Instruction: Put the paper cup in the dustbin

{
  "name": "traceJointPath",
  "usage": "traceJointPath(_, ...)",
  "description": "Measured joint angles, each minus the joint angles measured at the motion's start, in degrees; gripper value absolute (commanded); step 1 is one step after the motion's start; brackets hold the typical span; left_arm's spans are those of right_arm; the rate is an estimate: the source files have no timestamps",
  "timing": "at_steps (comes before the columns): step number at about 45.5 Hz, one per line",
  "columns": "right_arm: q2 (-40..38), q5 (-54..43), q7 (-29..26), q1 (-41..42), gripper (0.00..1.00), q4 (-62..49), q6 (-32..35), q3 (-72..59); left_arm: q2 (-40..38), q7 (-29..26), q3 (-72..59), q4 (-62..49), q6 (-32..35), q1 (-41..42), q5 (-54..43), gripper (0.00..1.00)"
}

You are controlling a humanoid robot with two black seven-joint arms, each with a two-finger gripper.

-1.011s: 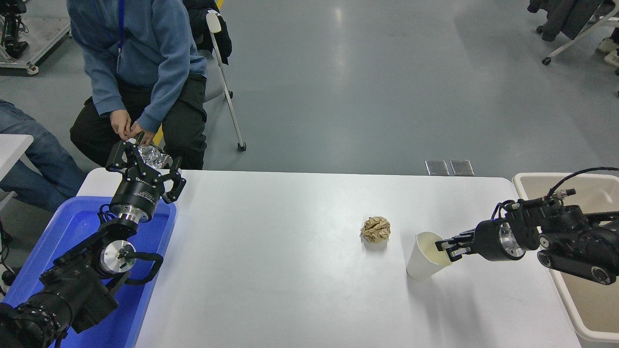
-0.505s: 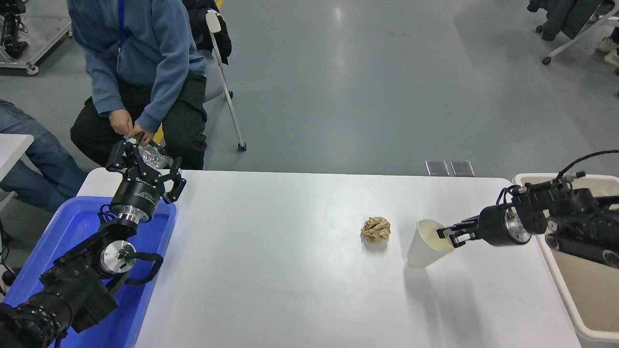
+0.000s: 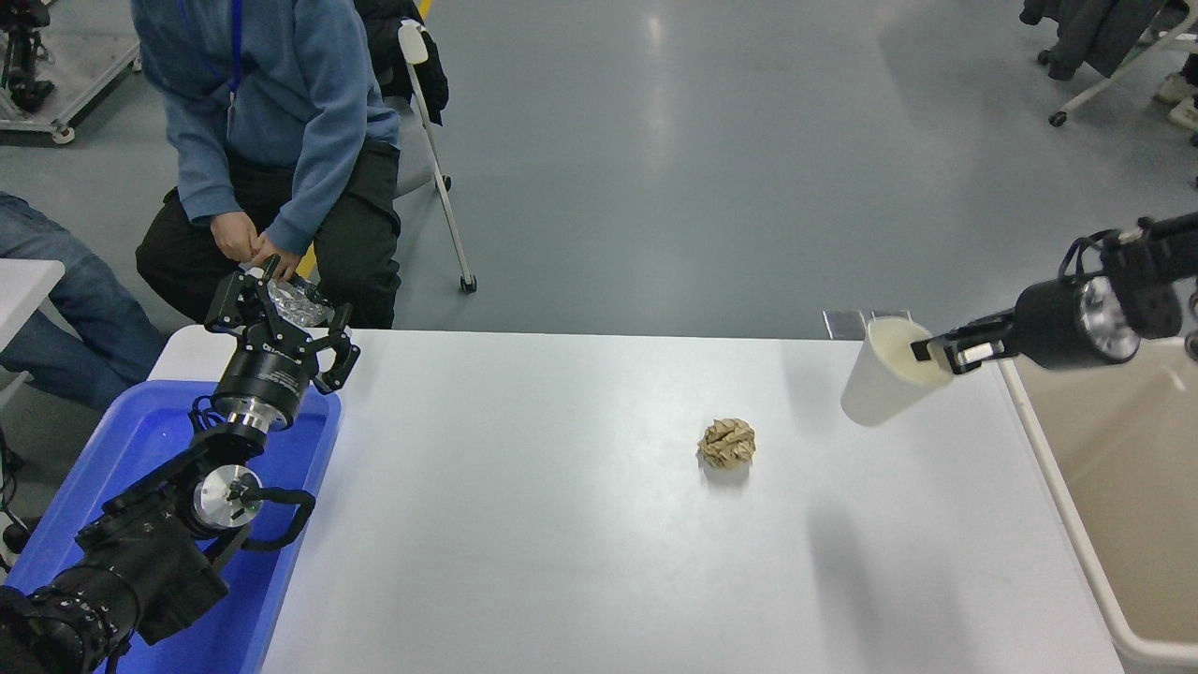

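Your right end effector [image 3: 943, 354] grips the paper cup [image 3: 884, 373] by its rim, tilted and lifted clear of the white table [image 3: 562, 524], at about 2 o'clock. The cup's cream inside looks empty. The beige dustbin [image 3: 1114, 487] sits just beside it at 3 o'clock. A crumpled brown paper ball [image 3: 727, 443] lies mid-table. Your left end effector [image 3: 278, 314], fingers spread, hovers over the blue tub [image 3: 140, 440] at 9 o'clock.

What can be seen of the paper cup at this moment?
The paper cup is small, plain white and tapered, with a cream inside, and looks like thin paper. It is off the table, tilted with its mouth up and to the right. The right gripper pinches its rim, one finger inside the mouth. It hangs over the table's far right corner, beside the beige dustbin but not over it. Its shadow lies on the white table below.
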Motion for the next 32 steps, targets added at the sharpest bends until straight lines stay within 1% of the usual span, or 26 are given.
traceJointPath(12,-3.8,-1.7,0.0,9.9,0.0,4.1,7.9,-0.8,0.0,0.0,0.0,0.0,0.0,0.0,0.0,1.0)
traceJointPath(17,-4.4,-2.8,-0.1,12.4,0.0,4.7,9.8,-0.9,0.0,0.0,0.0,0.0,0.0,0.0,0.0,1.0)
traceJointPath(23,-4.9,-4.5,-0.4,13.9,0.0,4.9,11.3,-1.2,0.0,0.0,0.0,0.0,0.0,0.0,0.0,1.0)
traceJointPath(32,-6.6,-6.5,-0.7,14.2,0.0,3.1,12.0,-2.4,0.0,0.0,0.0,0.0,0.0,0.0,0.0,1.0)
